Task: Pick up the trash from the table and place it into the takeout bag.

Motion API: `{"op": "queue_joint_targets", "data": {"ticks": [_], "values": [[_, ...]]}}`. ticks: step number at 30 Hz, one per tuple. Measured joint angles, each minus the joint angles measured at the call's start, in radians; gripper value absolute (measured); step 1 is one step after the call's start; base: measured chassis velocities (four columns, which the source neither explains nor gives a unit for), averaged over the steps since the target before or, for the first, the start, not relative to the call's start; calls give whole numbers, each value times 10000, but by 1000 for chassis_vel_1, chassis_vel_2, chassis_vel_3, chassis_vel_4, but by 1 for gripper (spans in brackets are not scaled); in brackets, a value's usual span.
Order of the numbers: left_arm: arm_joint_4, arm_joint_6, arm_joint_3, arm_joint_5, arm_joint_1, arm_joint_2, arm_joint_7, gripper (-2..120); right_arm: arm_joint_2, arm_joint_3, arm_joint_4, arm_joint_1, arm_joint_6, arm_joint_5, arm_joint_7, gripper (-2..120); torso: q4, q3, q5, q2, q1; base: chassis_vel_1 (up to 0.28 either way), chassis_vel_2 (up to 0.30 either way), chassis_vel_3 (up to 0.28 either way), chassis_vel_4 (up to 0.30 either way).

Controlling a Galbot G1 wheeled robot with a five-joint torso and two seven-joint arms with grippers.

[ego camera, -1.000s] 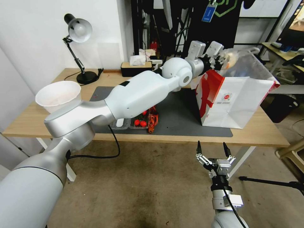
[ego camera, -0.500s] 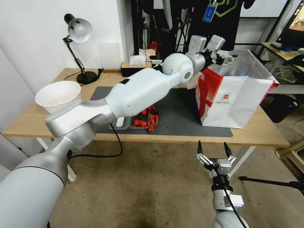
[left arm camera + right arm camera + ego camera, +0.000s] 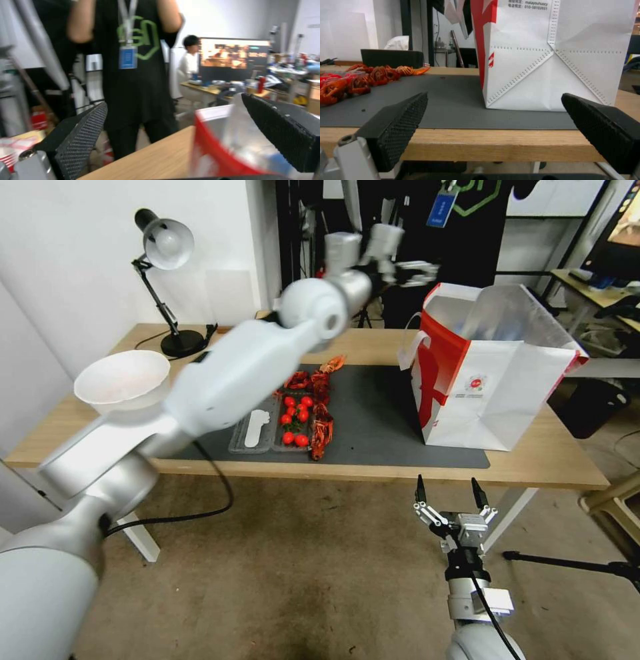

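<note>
On the table in the head view there's one bag, white paper with red sides and a silvery lining, standing open on the right end of the dark grey mat. Left of it sits one clear tray of red tomatoes, with red crayfish outside it on the mat. One white basin and one black lamp sit at the left end. The left gripper is up high, just left of the bag's rim, fingers apart with nothing in them. The right gripper hangs low in front of the table edge, fingers spread, empty too. Floor is brownish carpet.

Left wrist view: two black textured pads wide apart, the bag rim and its shiny lining below, light wood tabletop beside it, busy office behind.

Right wrist view: two pads apart at table-edge height, bag with perforated creases on the mat, crayfish off to the side
</note>
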Motion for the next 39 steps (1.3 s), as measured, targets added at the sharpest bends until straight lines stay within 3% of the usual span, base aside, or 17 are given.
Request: {"op": "queue_joint_targets", "data": {"ticks": [4, 19, 25, 30, 39], "values": [[-759, -1, -796, 106, 874, 863, -58, 100, -22, 0, 41, -32, -4, -3, 0, 100, -2, 0, 3, 0, 0, 0, 0, 0, 0], [-2711, -452, -2824, 693, 3685, 2893, -144, 100, -35, -22, 65, -72, -3, -48, 0, 100, -3, -1, 5, 1, 0, 0, 0, 0, 0], [-3871, -949, -4576, 1110, 5975, 3841, -60, 100, -61, -75, 19, -12, -6, -58, -1, 100, -1, -1, 4, 0, -1, 0, 0, 0, 0], [-4463, -1658, -5553, 1700, 7682, 4140, -22, 100, -72, -114, 1, -2, -11, -69, -4, 100, -2, -1, 4, 0, -1, 0, 0, 0, 0], [-5156, -2138, -7026, 2517, 9933, 3949, 45, 100, -64, -142, 1, -32, 20, -86, -8, 100, -4, -1, 7, 1, -1, 0, 0, 0, 0]]}}
